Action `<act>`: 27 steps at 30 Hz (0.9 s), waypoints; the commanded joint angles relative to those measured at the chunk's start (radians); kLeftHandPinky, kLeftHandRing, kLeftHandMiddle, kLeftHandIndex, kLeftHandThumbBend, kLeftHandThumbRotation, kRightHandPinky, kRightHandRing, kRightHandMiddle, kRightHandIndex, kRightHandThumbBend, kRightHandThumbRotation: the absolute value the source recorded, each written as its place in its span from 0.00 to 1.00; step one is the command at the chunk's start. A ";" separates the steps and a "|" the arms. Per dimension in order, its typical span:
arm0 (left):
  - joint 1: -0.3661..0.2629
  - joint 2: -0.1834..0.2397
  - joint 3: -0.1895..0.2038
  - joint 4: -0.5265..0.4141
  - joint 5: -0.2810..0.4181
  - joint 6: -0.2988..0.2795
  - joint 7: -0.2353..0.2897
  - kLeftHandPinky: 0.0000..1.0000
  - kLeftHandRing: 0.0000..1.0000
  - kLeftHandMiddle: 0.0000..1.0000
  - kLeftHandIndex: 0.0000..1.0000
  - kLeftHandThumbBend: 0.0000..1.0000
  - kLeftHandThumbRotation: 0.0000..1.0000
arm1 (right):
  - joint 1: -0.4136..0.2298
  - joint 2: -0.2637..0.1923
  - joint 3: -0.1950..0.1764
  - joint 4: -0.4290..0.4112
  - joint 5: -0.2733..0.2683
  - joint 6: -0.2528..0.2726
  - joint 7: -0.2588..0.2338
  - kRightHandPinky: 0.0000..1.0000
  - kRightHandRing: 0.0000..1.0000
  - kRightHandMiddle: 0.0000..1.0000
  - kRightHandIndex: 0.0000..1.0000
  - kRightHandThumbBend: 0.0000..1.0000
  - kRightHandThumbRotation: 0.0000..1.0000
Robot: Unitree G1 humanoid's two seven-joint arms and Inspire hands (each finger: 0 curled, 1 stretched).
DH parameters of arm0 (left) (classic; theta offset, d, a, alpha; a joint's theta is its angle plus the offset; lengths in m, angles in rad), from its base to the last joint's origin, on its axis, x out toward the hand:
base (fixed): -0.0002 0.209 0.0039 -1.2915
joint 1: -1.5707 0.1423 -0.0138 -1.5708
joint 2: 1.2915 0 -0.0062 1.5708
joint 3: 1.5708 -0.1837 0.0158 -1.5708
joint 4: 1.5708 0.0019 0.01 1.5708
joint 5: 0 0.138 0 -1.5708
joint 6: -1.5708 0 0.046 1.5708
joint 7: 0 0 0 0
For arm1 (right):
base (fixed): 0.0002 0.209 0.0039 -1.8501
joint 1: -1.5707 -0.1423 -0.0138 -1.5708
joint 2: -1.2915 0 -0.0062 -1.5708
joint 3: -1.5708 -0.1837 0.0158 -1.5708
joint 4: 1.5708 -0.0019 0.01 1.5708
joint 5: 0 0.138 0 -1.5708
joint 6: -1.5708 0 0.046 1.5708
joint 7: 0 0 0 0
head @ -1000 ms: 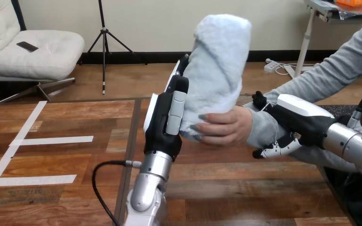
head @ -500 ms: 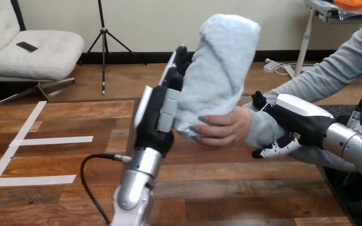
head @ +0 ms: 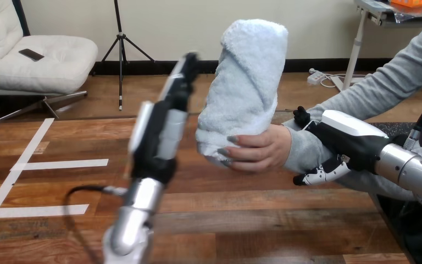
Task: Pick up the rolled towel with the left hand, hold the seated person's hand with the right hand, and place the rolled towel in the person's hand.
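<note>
The rolled light-blue towel (head: 245,88) stands upright in the person's hand (head: 261,149), whose fingers curl round its lower end above the table. My left hand (head: 159,132) is to the left of the towel, apart from it, with its fingers straight and pointing up. My right hand (head: 345,144) is curled round the person's wrist in the grey sleeve, its fingers over the top and its thumb underneath.
The wooden table (head: 264,220) has white tape strips (head: 60,164) at the left. The person's grey-sleeved arm (head: 384,82) reaches in from the upper right. A black cable (head: 85,192) loops by my left forearm.
My left hand has let go of the towel and drawn away to the left. The towel stays in the person's hand, leaning slightly more upright. My right hand has not moved.
</note>
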 commanded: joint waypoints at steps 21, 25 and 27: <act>0.107 0.110 0.115 -0.138 -0.038 -0.001 0.029 0.93 0.96 0.94 0.92 0.96 1.00 | -0.031 0.016 -0.026 -0.022 0.042 -0.016 -0.009 0.24 0.28 0.33 0.35 0.69 0.12; 0.121 0.108 0.117 -0.155 -0.034 0.005 0.035 0.92 0.95 0.93 0.92 0.95 1.00 | -0.029 0.016 -0.026 -0.030 0.044 -0.001 -0.005 0.31 0.35 0.40 0.41 0.73 0.20; 0.129 0.106 0.117 -0.164 -0.034 0.007 0.040 0.91 0.94 0.93 0.91 0.95 1.00 | -0.028 0.017 -0.027 -0.033 0.050 0.002 -0.001 0.36 0.41 0.45 0.47 0.76 0.26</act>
